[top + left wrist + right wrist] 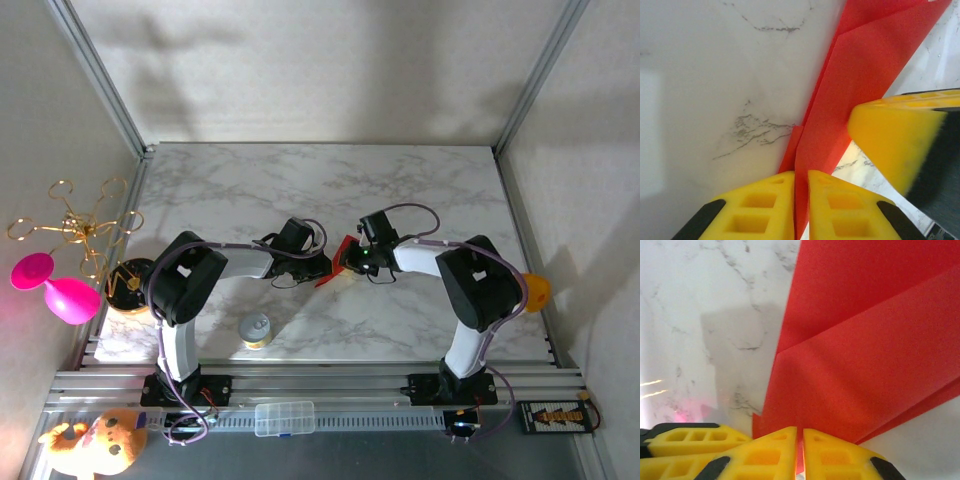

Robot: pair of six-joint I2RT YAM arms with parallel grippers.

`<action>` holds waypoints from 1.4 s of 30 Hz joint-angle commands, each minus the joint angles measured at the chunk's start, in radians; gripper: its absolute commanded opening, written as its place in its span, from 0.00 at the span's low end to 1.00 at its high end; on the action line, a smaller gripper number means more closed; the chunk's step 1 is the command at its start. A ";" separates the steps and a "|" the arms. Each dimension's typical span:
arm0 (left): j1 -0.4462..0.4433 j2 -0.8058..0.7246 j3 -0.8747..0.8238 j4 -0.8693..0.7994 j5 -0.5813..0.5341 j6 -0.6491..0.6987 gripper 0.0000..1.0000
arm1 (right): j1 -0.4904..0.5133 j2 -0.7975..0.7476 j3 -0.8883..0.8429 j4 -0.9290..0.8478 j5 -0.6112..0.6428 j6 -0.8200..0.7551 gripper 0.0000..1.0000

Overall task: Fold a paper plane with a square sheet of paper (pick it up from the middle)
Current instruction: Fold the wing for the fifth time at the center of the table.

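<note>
Silver tin (pixel 255 330) stands near the red paper (pixel 865 340), not touching.

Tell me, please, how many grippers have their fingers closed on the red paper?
2. The left gripper has its fingers shut on one edge of the red paper; the right gripper clamps it from the opposite side.

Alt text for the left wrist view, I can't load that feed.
The left gripper is shut on the lower edge of the folded red paper, which fans up and right over the marble table. A yellow fingertip of the right gripper sits at the paper's right side.
</note>
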 commanded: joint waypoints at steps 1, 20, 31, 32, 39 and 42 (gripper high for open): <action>-0.024 0.109 -0.044 -0.049 -0.104 0.030 0.14 | -0.001 0.027 0.015 -0.039 0.025 -0.016 0.13; -0.025 -0.186 0.017 -0.263 -0.241 0.092 0.32 | -0.005 0.085 0.035 -0.185 0.125 -0.041 0.12; -0.053 -0.195 -0.012 -0.074 -0.173 -0.006 0.20 | -0.005 0.087 0.038 -0.184 0.119 -0.037 0.12; -0.060 -0.185 -0.012 -0.060 -0.168 -0.016 0.19 | -0.005 0.089 0.038 -0.182 0.119 -0.035 0.12; -0.082 -0.095 -0.010 -0.022 -0.134 -0.045 0.10 | -0.005 0.093 0.039 -0.184 0.117 -0.034 0.11; -0.084 -0.076 -0.018 -0.028 -0.120 -0.045 0.09 | -0.005 0.094 0.041 -0.188 0.118 -0.034 0.11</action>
